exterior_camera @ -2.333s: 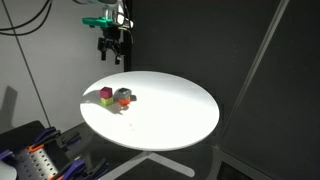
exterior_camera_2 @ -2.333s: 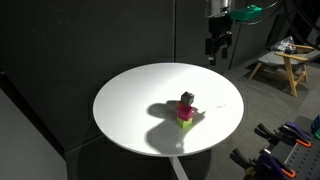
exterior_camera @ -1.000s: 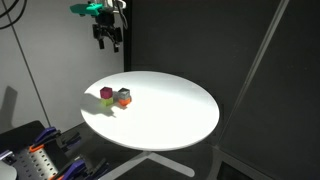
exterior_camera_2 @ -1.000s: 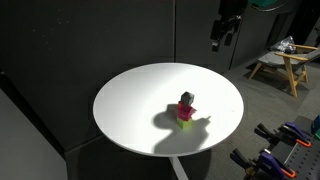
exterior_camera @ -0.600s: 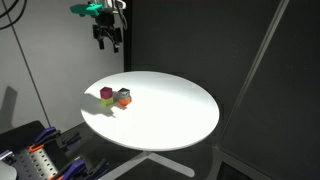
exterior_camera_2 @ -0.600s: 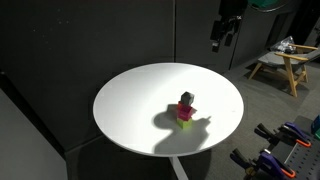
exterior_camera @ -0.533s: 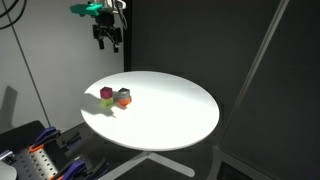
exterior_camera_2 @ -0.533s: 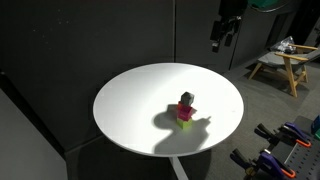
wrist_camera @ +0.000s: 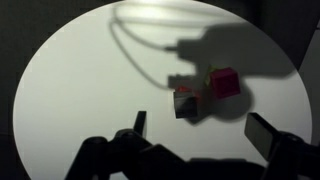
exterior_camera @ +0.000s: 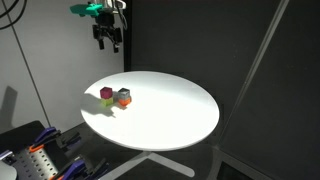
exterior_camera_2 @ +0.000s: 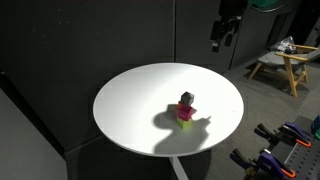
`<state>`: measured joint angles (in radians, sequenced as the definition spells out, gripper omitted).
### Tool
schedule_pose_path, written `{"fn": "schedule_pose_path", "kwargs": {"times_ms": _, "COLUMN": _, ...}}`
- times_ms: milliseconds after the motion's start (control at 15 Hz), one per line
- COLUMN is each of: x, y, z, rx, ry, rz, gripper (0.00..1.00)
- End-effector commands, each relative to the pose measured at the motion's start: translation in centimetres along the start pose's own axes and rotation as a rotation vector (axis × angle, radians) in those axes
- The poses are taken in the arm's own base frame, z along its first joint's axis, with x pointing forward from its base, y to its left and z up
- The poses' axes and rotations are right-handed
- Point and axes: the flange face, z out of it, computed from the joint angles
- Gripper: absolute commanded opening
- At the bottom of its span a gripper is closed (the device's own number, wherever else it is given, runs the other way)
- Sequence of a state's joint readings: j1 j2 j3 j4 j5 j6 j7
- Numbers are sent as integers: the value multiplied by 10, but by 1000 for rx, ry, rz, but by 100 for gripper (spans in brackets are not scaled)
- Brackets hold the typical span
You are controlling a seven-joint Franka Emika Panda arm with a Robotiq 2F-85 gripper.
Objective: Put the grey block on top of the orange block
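The grey block (exterior_camera: 124, 93) sits on top of the orange block (exterior_camera: 124, 101) on the round white table (exterior_camera: 170, 110). A magenta cube (exterior_camera: 106, 94) on a yellow-green block (exterior_camera: 107, 101) stands right beside them. In the wrist view the grey block (wrist_camera: 186, 104) lies next to the magenta cube (wrist_camera: 224, 83), with only a sliver of orange showing. My gripper (exterior_camera: 108, 38) is open and empty, high above the table's far edge. It also shows in an exterior view (exterior_camera_2: 222, 38) and in the wrist view (wrist_camera: 202, 130).
A dark curtain stands behind the table. A rack with orange-tipped tools (exterior_camera: 35, 160) is beside the table base. A wooden armchair (exterior_camera_2: 284, 62) stands in the background. A grey pole (exterior_camera: 262, 60) leans past the table.
Since 2.3 s ago my gripper has risen higher above the table's far edge. It has stayed still for the last second. The blocks have not moved.
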<state>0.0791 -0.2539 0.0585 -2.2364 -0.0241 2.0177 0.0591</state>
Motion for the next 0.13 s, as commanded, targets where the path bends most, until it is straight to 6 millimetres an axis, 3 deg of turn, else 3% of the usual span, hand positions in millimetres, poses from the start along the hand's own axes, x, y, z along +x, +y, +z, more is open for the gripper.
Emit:
{"fn": "schedule_pose_path", "kwargs": {"times_ms": 0, "x": 0, "y": 0, "z": -1, "rx": 0, "ry": -1, "rz": 0, "gripper": 100}}
{"fn": "schedule_pose_path", "kwargs": {"times_ms": 67, "x": 0, "y": 0, "z": -1, "rx": 0, "ry": -1, "rz": 0, "gripper": 100}}
